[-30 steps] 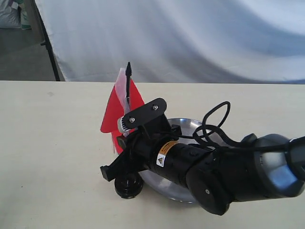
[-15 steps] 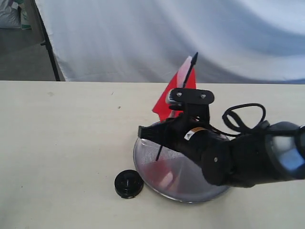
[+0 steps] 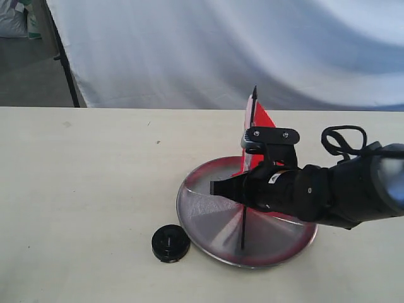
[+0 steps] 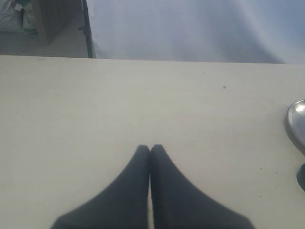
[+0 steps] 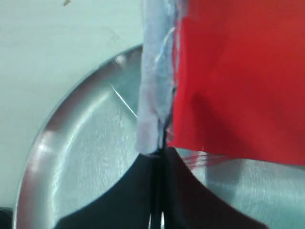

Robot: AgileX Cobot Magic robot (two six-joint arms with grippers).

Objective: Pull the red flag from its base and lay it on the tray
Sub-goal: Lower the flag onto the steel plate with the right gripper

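Note:
The red flag (image 3: 261, 120) stands upright over the tray (image 3: 208, 214), its thin black stick (image 3: 243, 227) reaching down to the silver surface. My right gripper (image 3: 243, 189) is shut on the stick just below the cloth. In the right wrist view the red flag (image 5: 238, 71) and its whitish edge strip (image 5: 155, 71) hang above the tray (image 5: 81, 157), with my right gripper (image 5: 160, 152) pinching the stick. The base (image 3: 170, 243) sits empty on the table, left of the tray. My left gripper (image 4: 150, 149) is shut on nothing, well above bare table.
A pale wooden table (image 3: 82, 189) carries everything. A white cloth backdrop (image 3: 221, 50) hangs behind it, with a dark stand leg (image 3: 66, 63) at the back left. The tray's rim (image 4: 296, 121) shows at the edge of the left wrist view.
My right gripper carried the flag from beside the base to the right, over the tray. The stick swung from tilted to upright and its lower end now meets the tray.

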